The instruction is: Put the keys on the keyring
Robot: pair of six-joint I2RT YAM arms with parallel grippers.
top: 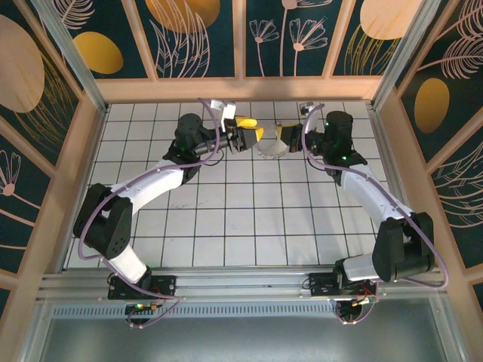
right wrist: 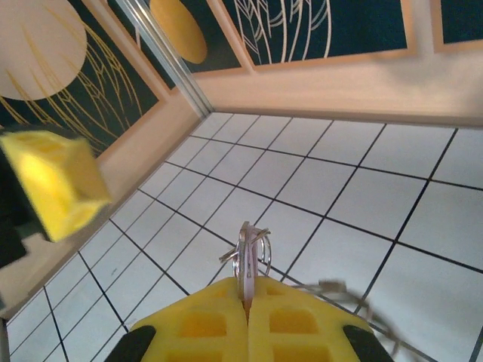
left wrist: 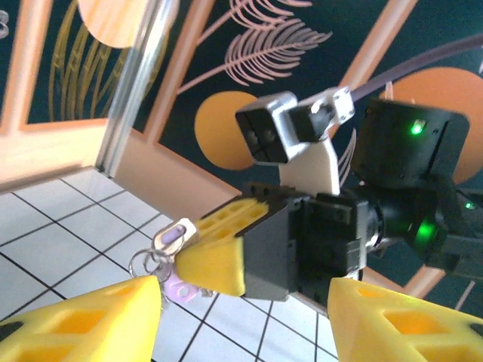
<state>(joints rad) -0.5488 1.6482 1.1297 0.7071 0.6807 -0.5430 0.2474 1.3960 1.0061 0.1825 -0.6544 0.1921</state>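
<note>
1. Evidently threading is at its end: the right gripper (right wrist: 247,291), bottom centre of its wrist view, is clenched on the keyring (right wrist: 248,253).
2. The left gripper (top: 252,131) faces it, jaws released and empty.
3. The mauve key (left wrist: 181,287) dangles by the ring. The next move is probably to back away without snagging.

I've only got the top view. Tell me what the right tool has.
Observer: The right tool is shut on the keyring, pinching a flat mauve piece edge-on, the wire loops free.
Operator: Give me the left tool.
Observer: The left tool is wide open, its fingers holding nothing, facing the right tool's tip.
Operator: Find the key.
Observer: The key sits at that tip, against the loops; threaded or not, I can't tell.
</note>
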